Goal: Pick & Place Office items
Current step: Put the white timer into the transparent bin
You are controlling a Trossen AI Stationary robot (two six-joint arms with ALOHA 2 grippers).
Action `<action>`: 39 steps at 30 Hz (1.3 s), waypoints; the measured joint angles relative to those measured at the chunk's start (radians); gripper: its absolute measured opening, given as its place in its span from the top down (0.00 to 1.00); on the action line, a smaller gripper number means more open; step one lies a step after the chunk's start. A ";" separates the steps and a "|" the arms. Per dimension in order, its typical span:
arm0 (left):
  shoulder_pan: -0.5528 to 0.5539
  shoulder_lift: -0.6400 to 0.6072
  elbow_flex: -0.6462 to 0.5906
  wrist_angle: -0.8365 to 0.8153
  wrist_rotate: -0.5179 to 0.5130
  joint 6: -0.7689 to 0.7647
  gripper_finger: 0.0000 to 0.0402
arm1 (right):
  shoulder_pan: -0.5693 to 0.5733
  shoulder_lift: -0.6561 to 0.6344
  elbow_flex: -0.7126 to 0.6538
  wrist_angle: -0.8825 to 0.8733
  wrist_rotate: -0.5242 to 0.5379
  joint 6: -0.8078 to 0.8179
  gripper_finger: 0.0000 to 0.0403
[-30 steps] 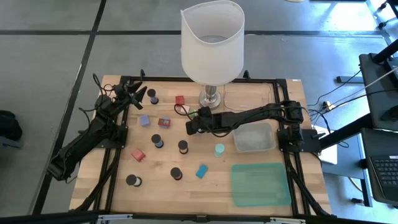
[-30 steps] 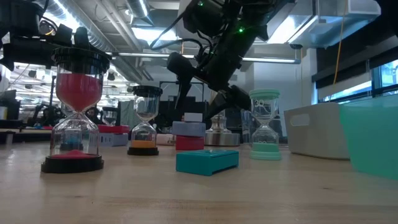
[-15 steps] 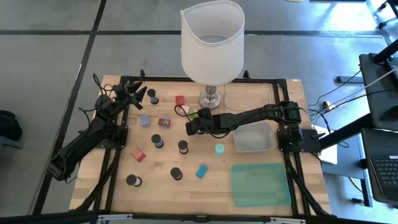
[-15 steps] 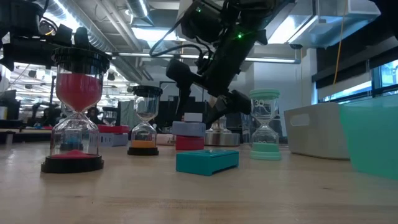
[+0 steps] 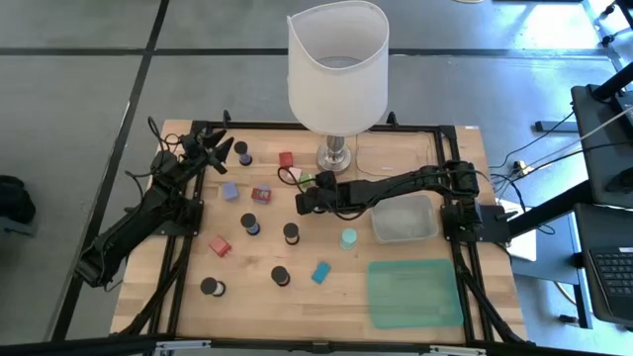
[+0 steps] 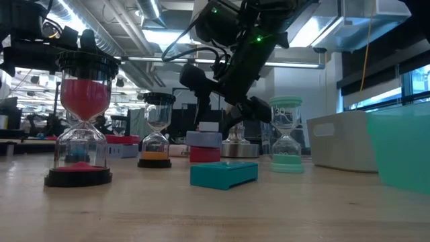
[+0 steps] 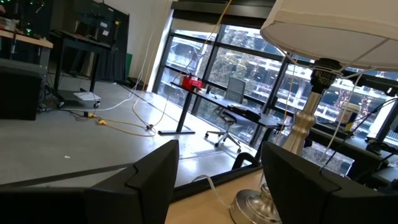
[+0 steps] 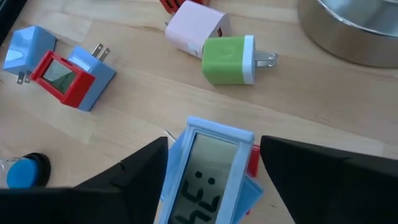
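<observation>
Right gripper: the right gripper (image 5: 302, 203) reaches across the wooden table (image 5: 396, 307) to a spot near the lamp base; in the right wrist view its two dark fingers (image 8: 140, 174) stand apart on either side of a pale blue rectangular digital clock with a grey display (image 8: 202, 171); whether the fingers touch the clock cannot be told, so it is not seen to be gripped.
Left gripper: the left gripper (image 5: 213, 143) waits at the table's far left corner; its fingers (image 7: 149, 177) stand a little apart with nothing between them.
Chargers: a green and white plug-in charger block (image 8: 229, 60) lies just beyond the clock, touching a pink charger block (image 8: 194, 31); a blue block with a red-framed face (image 8: 74, 73) lies well aside.
Hourglasses: small hourglasses with black caps stand scattered over the table; one with red sand (image 6: 82, 121) is nearest in the low view; one with a mint-green frame (image 5: 348, 238) stands just beside the clear plastic tray (image 5: 404, 220).
Other blocks: a teal flat block (image 5: 320, 272), a red block (image 5: 220, 245) and a dark red block (image 5: 286, 159) lie apart on the wood.
Lamp: a large lamp with a white shade (image 5: 337, 64) stands on a silver base at the far edge.
Mat: a green translucent mat (image 5: 415, 294) lies at the near right corner.
</observation>
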 joint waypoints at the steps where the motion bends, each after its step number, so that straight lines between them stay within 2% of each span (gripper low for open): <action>1: 0.000 0.000 0.000 0.000 0.000 0.000 0.44 | 0.000 0.000 0.000 0.000 0.000 0.000 0.38; 11: 0.000 0.000 0.000 0.001 0.000 0.000 0.44 | 0.000 0.019 0.000 0.023 -0.017 0.000 0.48; 23: 0.000 0.000 0.000 0.000 0.000 0.000 0.44 | 0.000 0.019 0.000 0.027 -0.019 0.000 0.49; 32: 0.000 0.000 0.000 0.000 0.000 0.000 0.44 | 0.000 0.019 0.000 0.042 -0.019 0.000 0.59; 39: 0.000 0.000 0.000 0.000 0.000 0.000 0.44 | 0.001 0.019 0.000 0.041 -0.006 -0.001 0.58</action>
